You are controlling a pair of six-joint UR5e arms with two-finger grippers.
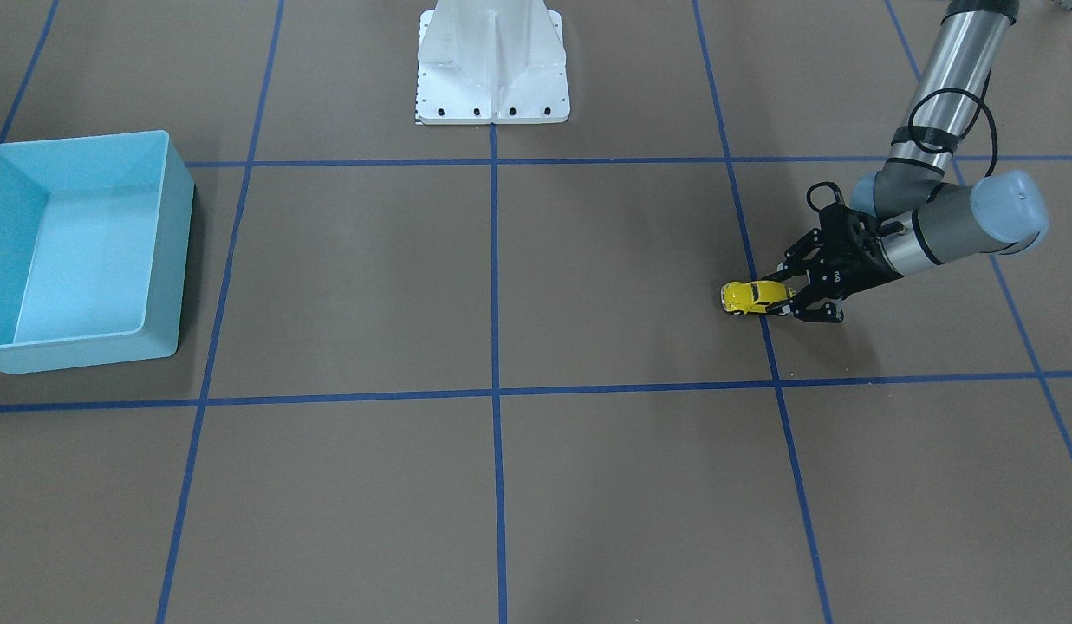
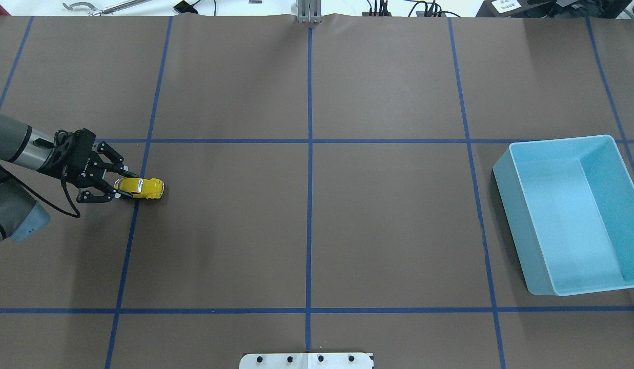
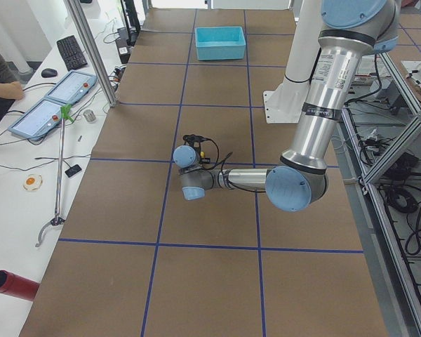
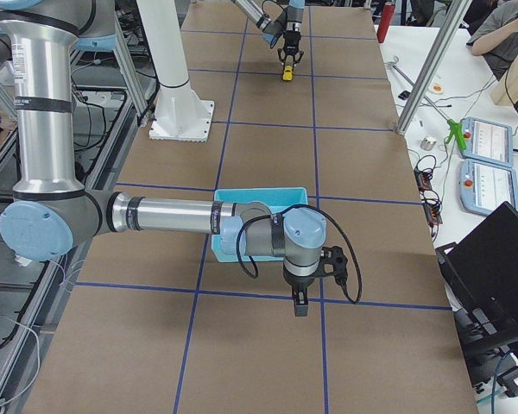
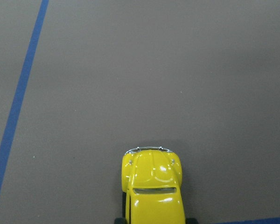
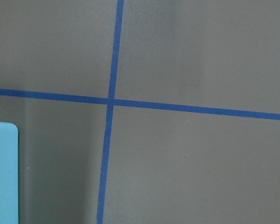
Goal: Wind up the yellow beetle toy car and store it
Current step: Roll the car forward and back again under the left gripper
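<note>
Presently the left gripper (image 2: 126,185) is clenched on the rear end of the yellow beetle toy car (image 2: 145,188), one finger against each flank. The car sits wheels-down on the table (image 2: 317,230), directly ahead of the wrist, nose pointing away from it. Judgement: the low rearward hold keeps the wheels pressed to the surface, as a pull-back wind would require; storage is outstanding. Far beyond the car's nose, well apart from this gripper, the light-blue bin (image 2: 522,225) stands upright and holds nothing. The right gripper (image 4: 300,310) hangs above the table near that bin; whether it is released or clenched cannot be told.
</note>
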